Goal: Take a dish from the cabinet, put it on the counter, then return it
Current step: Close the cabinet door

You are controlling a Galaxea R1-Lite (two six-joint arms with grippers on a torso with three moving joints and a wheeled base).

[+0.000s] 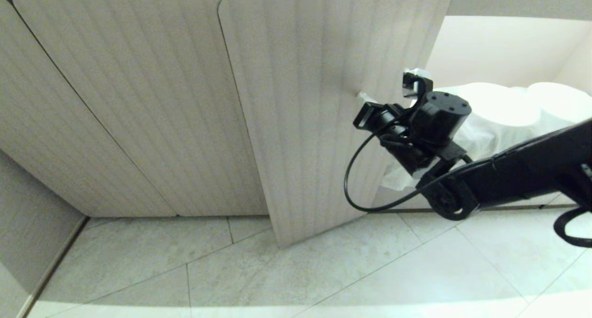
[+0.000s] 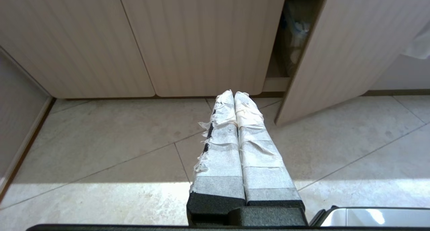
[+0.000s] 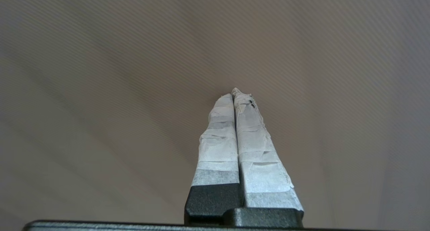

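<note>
Right end effector (image 1: 365, 96): clenched, the two tape-wrapped fingers (image 3: 218, 140) pressed together along their length, nothing between them. Tips at the outer face of the open cabinet door (image 1: 319, 114), at or just off the fluted surface; contact cannot be confirmed. The right wrist view is filled by that ribbed beige surface alone. The black right arm reaches in from the right of the head view, a cable looping beneath the wrist.

Left end effector (image 2: 234, 94): clenched, taped fingers (image 2: 220, 157) closed against each other, empty. Held low over the pale tiled floor (image 2: 100, 164), pointing toward the cabinet base, well apart from the doors.

Cabinet (image 2: 134, 39): beige, vertically fluted, round-cornered doors. Two doors at left closed; the door at right swung outward, showing a dark gap of interior in the left wrist view.

Dish: not identifiable. Behind the open door's edge, beyond the right end effector, overexposed white rounded shapes (image 1: 499, 105) sit on white wrapping; what they are cannot be told.
</note>
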